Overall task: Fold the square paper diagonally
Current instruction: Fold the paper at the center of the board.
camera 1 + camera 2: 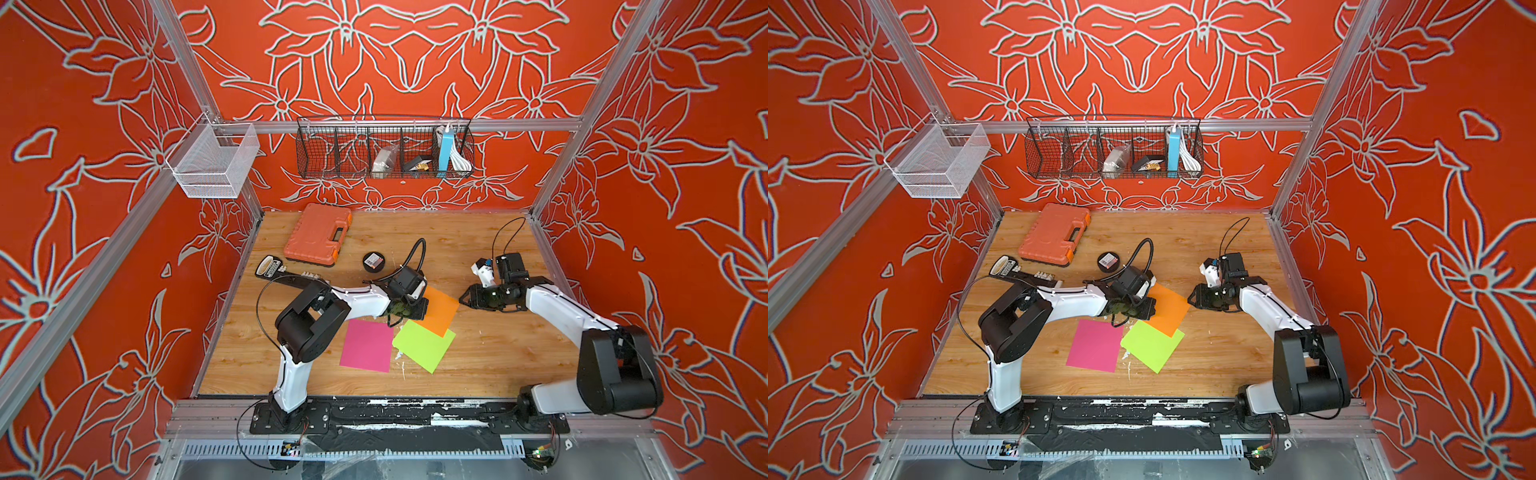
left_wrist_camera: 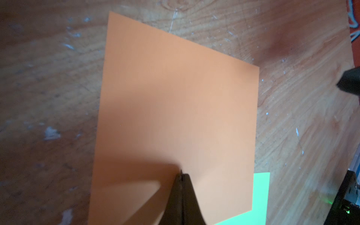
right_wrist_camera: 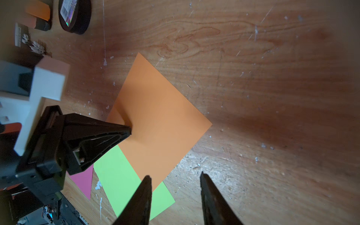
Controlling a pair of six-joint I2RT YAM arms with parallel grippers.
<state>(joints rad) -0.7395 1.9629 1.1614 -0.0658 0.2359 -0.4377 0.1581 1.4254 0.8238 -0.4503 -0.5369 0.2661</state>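
Left wrist view: the closed left end effector (image 2: 182, 173) is at the orange paper, in from its edges; the right end effector (image 3: 174, 174) is held half-spread, empty.

An orange tool case (image 1: 318, 235) lies at the back of the wooden worktop (image 1: 478, 249), with a round black tin (image 1: 374, 262) near it. A pink sheet (image 1: 368, 345) and a green sheet (image 1: 422, 347) lie side by side. A white mesh basket (image 1: 212, 162) and a black wire basket (image 1: 384, 147) hang above.

Orange square paper (image 3: 159, 116): flat, no corner seen raised.
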